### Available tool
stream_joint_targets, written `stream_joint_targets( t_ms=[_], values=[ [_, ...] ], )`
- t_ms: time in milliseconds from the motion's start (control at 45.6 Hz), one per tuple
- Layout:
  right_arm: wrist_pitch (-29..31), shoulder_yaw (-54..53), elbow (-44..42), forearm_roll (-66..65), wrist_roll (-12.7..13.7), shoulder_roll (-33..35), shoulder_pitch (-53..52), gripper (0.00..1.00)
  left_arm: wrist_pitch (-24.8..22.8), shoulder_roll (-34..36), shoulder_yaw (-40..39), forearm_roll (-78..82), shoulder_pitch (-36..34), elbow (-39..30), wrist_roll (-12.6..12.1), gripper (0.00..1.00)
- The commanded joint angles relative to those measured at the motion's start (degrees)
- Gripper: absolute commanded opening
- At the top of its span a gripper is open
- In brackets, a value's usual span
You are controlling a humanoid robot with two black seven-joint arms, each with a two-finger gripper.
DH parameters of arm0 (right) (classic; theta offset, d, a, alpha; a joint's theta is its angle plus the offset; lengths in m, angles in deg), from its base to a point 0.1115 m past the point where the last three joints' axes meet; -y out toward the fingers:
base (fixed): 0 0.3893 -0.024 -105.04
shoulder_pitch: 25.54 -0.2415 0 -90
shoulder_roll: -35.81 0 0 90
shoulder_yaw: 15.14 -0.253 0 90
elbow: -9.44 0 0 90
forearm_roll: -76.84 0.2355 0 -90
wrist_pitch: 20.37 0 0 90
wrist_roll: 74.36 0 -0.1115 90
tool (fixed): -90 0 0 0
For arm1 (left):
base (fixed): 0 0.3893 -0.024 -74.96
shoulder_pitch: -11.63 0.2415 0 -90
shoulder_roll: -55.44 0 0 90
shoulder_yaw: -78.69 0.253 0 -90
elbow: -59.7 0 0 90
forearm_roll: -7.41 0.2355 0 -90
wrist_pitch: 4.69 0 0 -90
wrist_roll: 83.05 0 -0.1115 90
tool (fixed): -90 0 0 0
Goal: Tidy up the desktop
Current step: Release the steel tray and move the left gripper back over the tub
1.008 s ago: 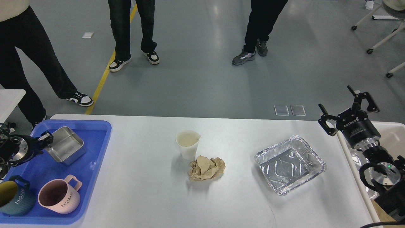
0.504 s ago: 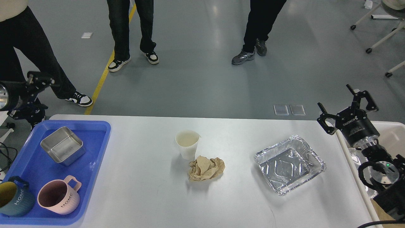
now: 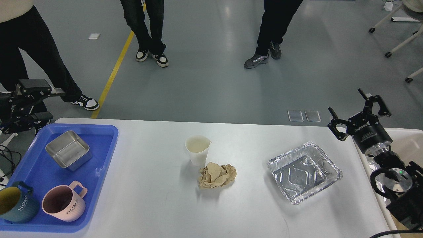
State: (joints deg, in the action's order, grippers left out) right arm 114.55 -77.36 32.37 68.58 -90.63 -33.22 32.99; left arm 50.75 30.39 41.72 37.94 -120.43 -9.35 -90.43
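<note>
Left gripper [image 3: 41,102] now sits at the left edge of the frame, above the far corner of the blue plastic tray [image 3: 102,155]. A second ago it was low over the tray beside the square steel container [image 3: 68,154]; half a second ago it had lifted clear. Its two fingers stand apart, one above the other, with nothing between them. The steel container lies free in the tray, slightly shifted in frame.

Right gripper [image 3: 358,110] at the right edge, fingers spread wide and empty, has barely moved over the same second; it hovers near the far right edge of the large white desktop [image 3: 148,198], beside the cream-white bin [image 3: 408,142].

Judgement: the steel container looks delivered and the left arm is retreating.

In the tray as well: pink mug [image 3: 64,204], dark teal mug [image 3: 15,206].

Loose on the desktop, centre frame: white paper cup [image 3: 197,154], with a crumpled brown paper wad [image 3: 217,176] touching its base. Crinkled foil tray [image 3: 304,172] at right, nearest the right gripper. These three likely come next.
</note>
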Motion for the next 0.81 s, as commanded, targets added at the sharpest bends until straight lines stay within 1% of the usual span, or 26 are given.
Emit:
stream_joint_targets(
  t_ms=[0, 66, 197, 263, 394, 438, 526, 592, 635, 723, 789],
  values=[
    [0.17, 0.00, 0.01, 0.00, 0.00, 0.03, 0.27, 1.00, 7.21, -7.45, -1.96, -0.99, 0.66, 1.72, 7.71, 0.87],
    [0.17, 0.00, 0.09, 0.00, 0.00, 0.04, 0.27, 1.00, 8.72, -12.73, -3.98, -1.69, 0.74, 4.26, 9.74, 0.87],
    [0.26, 0.00, 0.09, 0.00, 0.00, 0.30, 0.36, 1.00, 8.19, -24.85, -9.69, -3.72, 0.92, 12.52, 9.40, 0.89],
    [0.26, 0.00, 0.09, 0.09, 0.00, 0.39, 0.36, 1.00, 7.67, -31.09, -10.66, -3.72, 0.31, 18.67, 7.91, 0.90],
    [0.26, 0.00, 0.01, 0.00, 0.00, 0.65, 0.36, 1.00, 7.67, -44.63, -11.02, -3.89, -3.56, 30.36, 2.37, 0.92],
    [0.26, -0.09, 0.01, 0.00, 0.00, 0.65, 0.44, 1.00, 7.67, -47.80, -11.28, -4.15, -4.09, 33.09, 1.84, 0.92],
    [0.26, -0.17, -0.08, 0.00, 0.00, 0.74, 0.45, 1.00, 7.67, -51.58, -11.81, -6.35, -4.18, 38.10, 1.84, 0.94],
    [0.17, -0.26, -0.08, 0.09, 0.00, 1.00, 0.45, 1.00, 7.14, -53.43, -11.89, -8.72, -4.26, 39.34, 1.49, 0.95],
    [0.17, -0.26, -0.08, 0.09, 0.00, 1.18, 0.45, 1.00, 5.13, -53.70, -11.90, -10.65, -4.26, 39.78, 1.31, 0.96],
    [0.17, -0.26, -0.35, 0.09, 0.00, 1.09, 0.45, 1.00, -1.46, -54.05, -12.16, -13.90, -3.74, 40.13, 1.40, 0.96],
    [-0.01, -0.26, -0.70, 0.09, 0.00, 1.00, 0.45, 1.00, -3.76, -54.05, -13.47, -16.19, -3.39, 40.48, 1.57, 0.96]
  ],
)
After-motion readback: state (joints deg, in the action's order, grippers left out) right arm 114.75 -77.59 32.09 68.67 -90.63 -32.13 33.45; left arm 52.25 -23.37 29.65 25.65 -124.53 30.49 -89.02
